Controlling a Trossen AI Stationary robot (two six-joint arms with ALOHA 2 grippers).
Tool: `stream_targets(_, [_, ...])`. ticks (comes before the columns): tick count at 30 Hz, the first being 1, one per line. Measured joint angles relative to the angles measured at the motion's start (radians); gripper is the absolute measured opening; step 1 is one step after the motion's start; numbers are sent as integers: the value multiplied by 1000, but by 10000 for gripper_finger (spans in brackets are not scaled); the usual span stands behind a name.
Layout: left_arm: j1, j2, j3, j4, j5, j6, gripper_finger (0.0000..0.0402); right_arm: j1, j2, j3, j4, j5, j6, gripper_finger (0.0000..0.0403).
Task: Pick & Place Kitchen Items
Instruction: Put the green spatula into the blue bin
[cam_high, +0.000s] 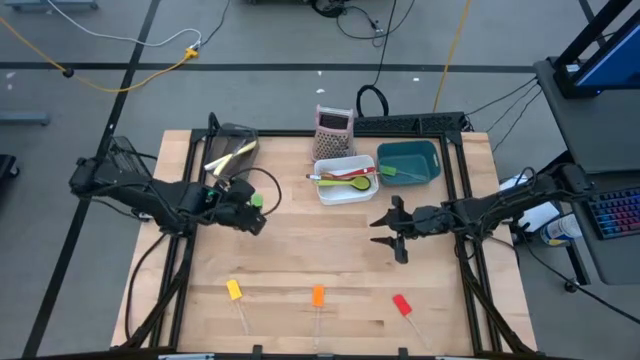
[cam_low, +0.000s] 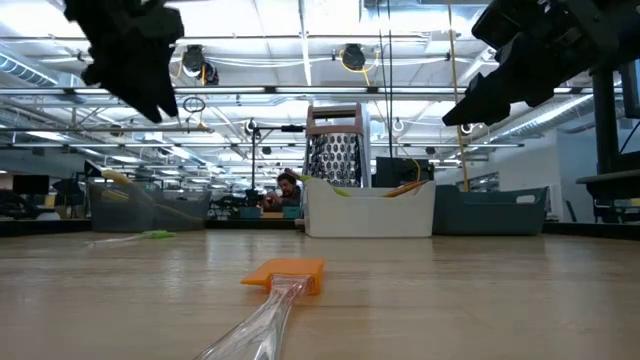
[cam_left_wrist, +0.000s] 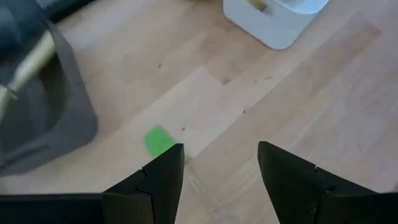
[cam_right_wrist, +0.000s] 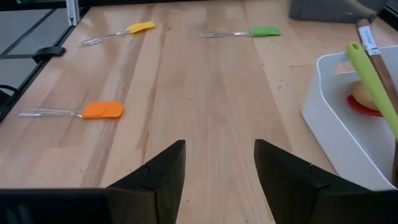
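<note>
Kitchen items are split between bins and bare worktop (cam_high: 300, 250). Three clear-handled spatulas lie loose along the worktop's six o'clock edge in the high view: a yellow spatula (cam_high: 234, 290), an orange spatula (cam_high: 318, 296) and a red spatula (cam_high: 402, 305). A green spatula (cam_left_wrist: 159, 140) lies just beside the dark mesh bin (cam_high: 232, 150), which holds cream-handled utensils. The white bin (cam_high: 345, 180), near centre toward twelve o'clock, holds a green spoon (cam_right_wrist: 372, 81), a wooden-handled piece and something red; the teal bin (cam_high: 410, 162) sits at its three o'clock.

The left gripper (cam_left_wrist: 217, 177) hovers over the green spatula's head, fingers apart and empty. That stance looks like a line-up for a grasp, the jaws straddling the slim handle.

The right gripper (cam_high: 395, 230) hangs at about five o'clock of the white bin, fingers spread with nothing between them. Being so close to the bin, it has probably just let an item go, and the loose spatulas likely remain for it to fetch.
</note>
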Motion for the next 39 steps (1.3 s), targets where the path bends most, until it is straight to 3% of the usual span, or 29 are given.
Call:
stream_targets(6, [60, -36, -155, 195, 26, 20, 211, 1, 65, 0, 95, 0, 0, 212])
stream_targets(13, [97, -34, -244, 302, 29, 17, 211, 1, 157, 0, 171, 0, 0, 214])
stream_targets(23, [94, -25, -264, 301, 27, -2, 211, 1, 268, 0, 217, -4, 0, 209])
stream_targets(30, [101, -24, -264, 296, 25, -214, 211, 1, 313, 0, 295, -4, 0, 208])
stream_targets(39, [119, 103, -264, 304, 9, -280, 211, 1, 314, 0, 323, -5, 0, 208])
